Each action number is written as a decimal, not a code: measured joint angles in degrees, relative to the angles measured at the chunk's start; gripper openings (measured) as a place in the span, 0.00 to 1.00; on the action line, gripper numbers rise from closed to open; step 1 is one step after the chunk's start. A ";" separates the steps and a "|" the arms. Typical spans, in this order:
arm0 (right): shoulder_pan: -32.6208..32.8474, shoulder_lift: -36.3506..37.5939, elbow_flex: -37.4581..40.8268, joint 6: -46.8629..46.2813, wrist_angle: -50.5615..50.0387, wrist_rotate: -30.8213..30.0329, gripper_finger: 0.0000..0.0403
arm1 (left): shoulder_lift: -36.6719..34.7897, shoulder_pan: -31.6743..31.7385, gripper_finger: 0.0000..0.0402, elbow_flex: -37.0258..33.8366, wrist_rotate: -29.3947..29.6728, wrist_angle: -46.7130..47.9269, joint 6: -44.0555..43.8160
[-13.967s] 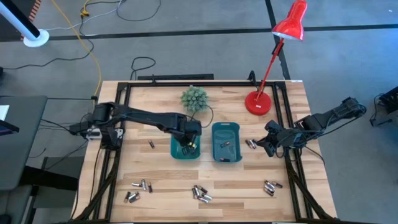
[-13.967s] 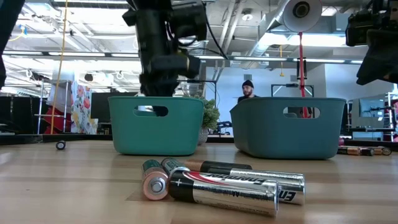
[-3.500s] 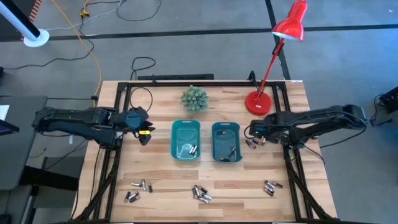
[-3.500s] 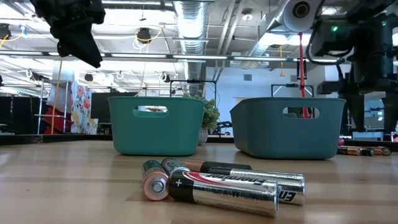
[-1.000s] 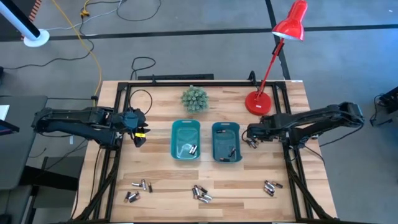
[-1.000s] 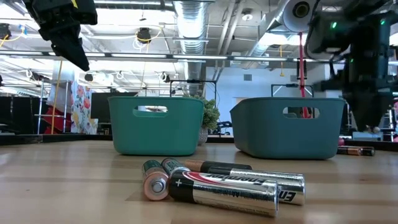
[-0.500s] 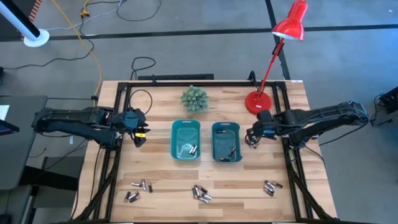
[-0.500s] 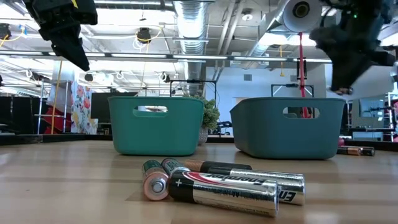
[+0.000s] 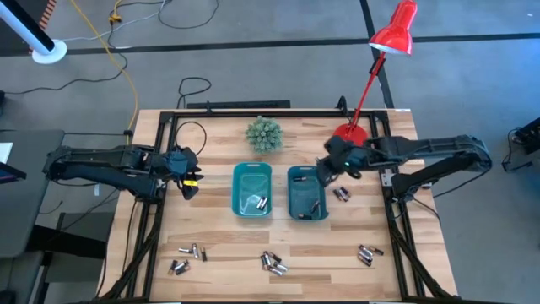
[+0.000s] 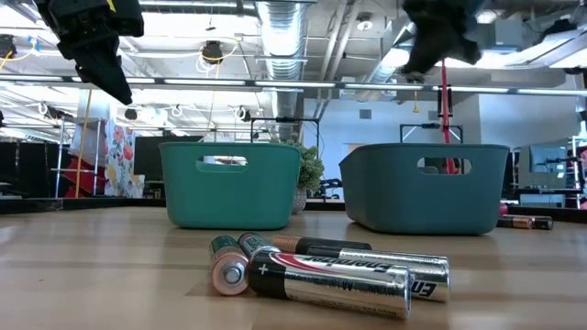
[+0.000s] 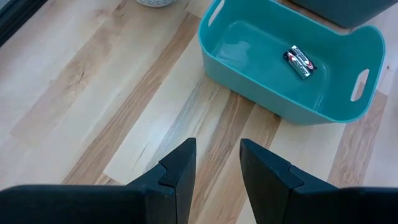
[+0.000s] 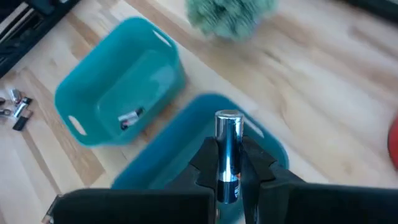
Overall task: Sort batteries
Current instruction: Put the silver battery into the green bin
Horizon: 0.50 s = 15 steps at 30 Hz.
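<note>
Two teal bins stand mid-table, the left bin (image 9: pixel 237 191) and the right bin (image 9: pixel 292 192); each has batteries lying in it. My right gripper (image 9: pixel 326 170) hovers over the right bin's far right corner, shut on one silvery battery (image 12: pixel 227 149). My left gripper (image 9: pixel 187 182) is open and waits above the bare wood left of the left bin (image 11: pixel 348 115). Loose batteries lie in clusters near the front edge (image 9: pixel 272 263), at the front left (image 9: pixel 187 252), at the front right (image 9: pixel 365 253), and right of the right bin (image 9: pixel 341 195). My right gripper pinches the battery's lower half (image 12: pixel 227 177) between its two fingers (image 12: pixel 205 163). The battery lies along the fingers, and its capped end (image 12: pixel 228 118) sticks out past the fingertips. It is lifted clear, above the right bin (image 12: pixel 186 149).
A red desk lamp (image 9: pixel 348 138) stands close behind my right gripper, and a small green plant (image 9: pixel 263 133) sits behind the left bin. A dark frame (image 9: pixel 169 127) runs round the table's edges. Bare wood lies between the bins and the front clusters (image 10: pixel 321 270).
My right gripper has risen from the cluster right of the right bin with one battery and moved toward the table's left and far edge, ending over the right bin's corner. My left gripper has risen from over the left bin and moved left, above the bare wood.
</note>
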<state>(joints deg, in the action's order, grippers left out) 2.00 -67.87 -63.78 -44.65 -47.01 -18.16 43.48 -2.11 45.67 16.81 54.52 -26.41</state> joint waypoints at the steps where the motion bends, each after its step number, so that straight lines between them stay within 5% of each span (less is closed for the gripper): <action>1: -0.46 -1.79 -1.99 1.79 -0.06 0.04 0.10 | 0.02 0.02 0.30 0.00 -0.01 0.00 0.15; 15: -4.11 -31.61 -30.73 22.40 -0.30 8.66 0.10 | 0.01 0.01 0.30 0.00 0.01 0.02 -0.20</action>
<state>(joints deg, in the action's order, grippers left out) -2.11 -99.47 -94.51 -22.25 -47.31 -9.50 43.49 -2.10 45.67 16.82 54.54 -26.61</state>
